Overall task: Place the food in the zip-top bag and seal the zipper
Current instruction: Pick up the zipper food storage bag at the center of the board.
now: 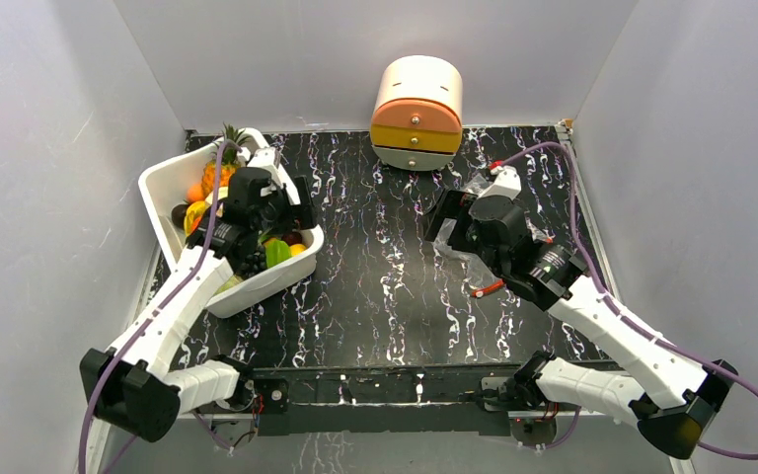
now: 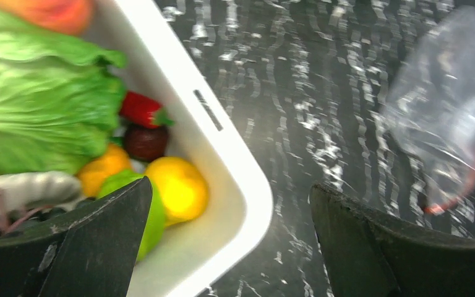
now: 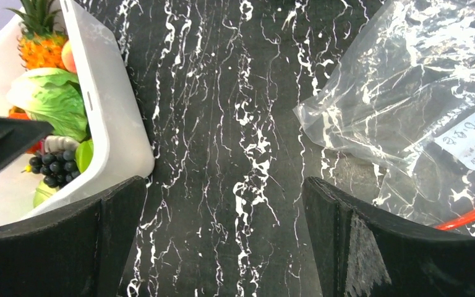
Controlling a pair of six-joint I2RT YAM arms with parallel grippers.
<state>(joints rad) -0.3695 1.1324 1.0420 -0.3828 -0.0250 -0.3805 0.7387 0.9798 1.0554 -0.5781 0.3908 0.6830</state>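
Your left fingers (image 2: 99,241) are spread wide and hold nothing, hanging over the rim of the white tub (image 2: 222,154). Your right fingers (image 3: 396,247) are just as wide and empty above the tabletop (image 3: 235,124), just beside the zip-top bag (image 3: 408,80). Everything to be bagged sits in the tub: the cabbage (image 2: 37,105), ruffled and pale green, the slim red chilli (image 2: 139,110) tucked against it, and a smooth round yellow fruit (image 2: 176,185) nearby. The cabbage looks like light moulded plastic but is bulky, so I judge it wants a wide grip across its body. The chilli is thin and glossy and likely to slip, so pinch it across the middle. The bag lies crumpled on the black marbled tabletop, well apart from the tub. Its thin, clear, crinkly film will probably slide and collapse when touched, so take it by one lip just beside the zipper (image 3: 470,215), the stiffer red-orange strip, so that the mouth can be held open
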